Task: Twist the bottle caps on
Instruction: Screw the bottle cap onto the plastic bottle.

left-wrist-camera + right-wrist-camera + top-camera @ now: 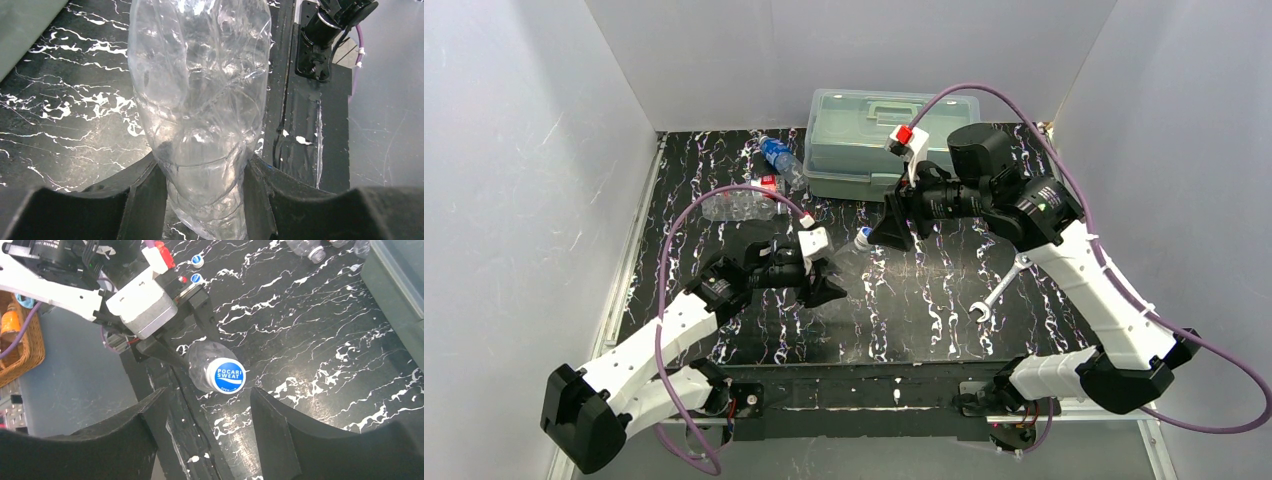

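Note:
A plain clear bottle (200, 90) lies crosswise between the fingers of my left gripper (202, 167), which is shut on its body. The bottle's neck points toward the right arm and carries a blue and white cap (226, 376) (862, 238). My right gripper (207, 402) (887, 232) faces that cap end-on. Its jaws stand apart, and the cap is just ahead of the fingertips, touching neither. In the top view my left gripper (819, 285) sits left of the table's middle. Two loose blue and white caps (198, 260) (196, 278) lie behind the left gripper.
A blue-label bottle (779, 158) and a red-label bottle (744, 202) lie at the back left. A translucent lidded box (869, 140) stands at the back. A silver wrench (994, 297) lies near the right arm. A wicker basket (20, 340) sits off the table.

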Robot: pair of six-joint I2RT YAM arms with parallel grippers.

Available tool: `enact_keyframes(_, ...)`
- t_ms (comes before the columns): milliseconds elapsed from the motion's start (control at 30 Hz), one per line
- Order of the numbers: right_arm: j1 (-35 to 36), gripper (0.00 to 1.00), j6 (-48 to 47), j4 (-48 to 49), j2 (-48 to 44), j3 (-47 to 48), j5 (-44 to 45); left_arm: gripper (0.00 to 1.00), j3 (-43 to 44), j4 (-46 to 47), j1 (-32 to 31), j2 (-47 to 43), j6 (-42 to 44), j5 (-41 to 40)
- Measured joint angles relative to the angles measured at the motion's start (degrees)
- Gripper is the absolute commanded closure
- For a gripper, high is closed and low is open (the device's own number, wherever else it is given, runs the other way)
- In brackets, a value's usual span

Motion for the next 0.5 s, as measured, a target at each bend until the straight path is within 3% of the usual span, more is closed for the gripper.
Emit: enact_keyframes(500, 0.00, 0.34, -1.05, -0.76, 2.60, -0.17, -1.84, 1.00, 1.09, -3.10, 0.00, -2.49, 0.98, 1.09)
